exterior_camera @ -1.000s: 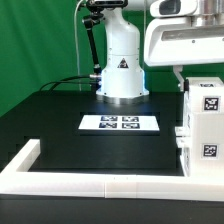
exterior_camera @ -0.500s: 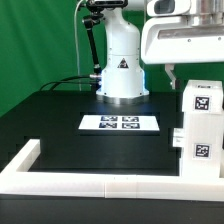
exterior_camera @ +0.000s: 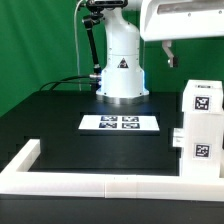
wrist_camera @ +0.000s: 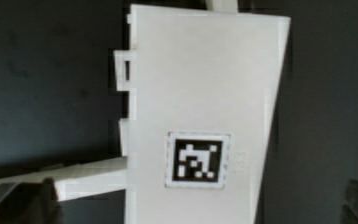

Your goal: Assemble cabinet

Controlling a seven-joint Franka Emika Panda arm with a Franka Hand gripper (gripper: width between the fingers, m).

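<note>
The cabinet is a tall white box with square black-and-white markers, standing at the exterior view's right edge, partly cut off. My gripper hangs above its top, clear of it; one dark finger shows under the white hand. In the wrist view the cabinet fills the middle with one marker on it. The gripper is open there, its dark fingers at the two lower corners, wide apart and holding nothing.
The marker board lies flat on the black table in front of the robot base. A low white border frame runs along the front and left; a part of it shows in the wrist view.
My gripper has risen from around the cabinet's top to well above it. The cabinet has shifted a little to the left and stays standing.
</note>
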